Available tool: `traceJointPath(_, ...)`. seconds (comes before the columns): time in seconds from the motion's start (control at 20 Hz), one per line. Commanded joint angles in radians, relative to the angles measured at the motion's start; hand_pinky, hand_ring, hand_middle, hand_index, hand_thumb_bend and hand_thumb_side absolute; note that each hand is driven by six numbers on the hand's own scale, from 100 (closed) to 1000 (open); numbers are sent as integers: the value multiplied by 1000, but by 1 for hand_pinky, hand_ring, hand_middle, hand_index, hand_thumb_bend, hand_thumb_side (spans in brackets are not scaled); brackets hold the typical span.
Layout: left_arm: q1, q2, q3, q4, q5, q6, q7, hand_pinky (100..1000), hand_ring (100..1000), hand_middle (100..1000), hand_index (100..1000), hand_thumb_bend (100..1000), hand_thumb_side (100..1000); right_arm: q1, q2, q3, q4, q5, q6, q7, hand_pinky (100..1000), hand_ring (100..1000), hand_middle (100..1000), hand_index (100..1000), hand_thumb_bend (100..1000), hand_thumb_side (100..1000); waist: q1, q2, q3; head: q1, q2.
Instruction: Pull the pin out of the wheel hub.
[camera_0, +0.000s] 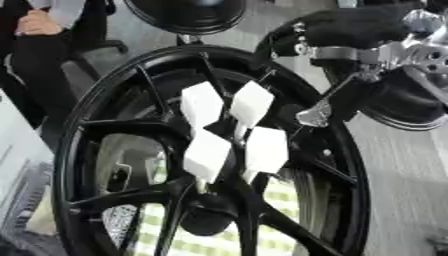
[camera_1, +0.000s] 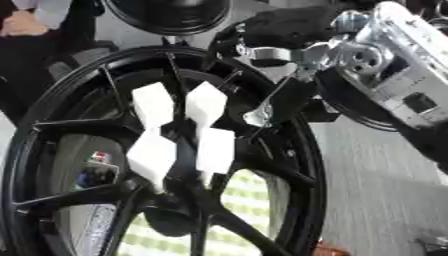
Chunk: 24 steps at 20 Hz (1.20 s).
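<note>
Left eye view: wheel hub (camera_0: 210, 150) above grey floor (camera_0: 402, 175).

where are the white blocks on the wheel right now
The four white blocks cluster at the hub of the black wheel, mid-frame, just left of the right hand reaching in from upper right.

From my remote seat I read this as a workshop or robotics test bay: a bare black alloy wheel (camera_0: 210, 150) stands above a grey floor (camera_0: 402, 175), a second round black part (camera_0: 188, 15) behind it, beside an office chair (camera_0: 96, 40).
</note>
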Motion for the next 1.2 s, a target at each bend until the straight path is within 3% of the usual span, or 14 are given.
traceJointPath(0.05, 0, 24, -1, -17, 3, 0, -5, 842, 756, 767, 832, 123, 935, -17, -33, -18, -14, 10, -9, -4, 985, 938, 886, 911, 303, 357, 9, -24, 0, 1, -18)
traceJointPath(0.85, -11, 27, -6, -17, 6, 3, -15, 844, 758, 767, 826, 124, 935, -22, -11, 12, 15, 7, -38, 19, 979, 939, 875, 890, 273, 405, -1, -16, 13, -4, -21)
traceJointPath(1.2, -15, 28, -7, -17, 6, 2, -16, 845, 759, 765, 822, 120, 937, -17, -3, 19, 37, 12, -48, 16, 977, 938, 878, 891, 274, 367, -6, -9, 19, -2, -27)
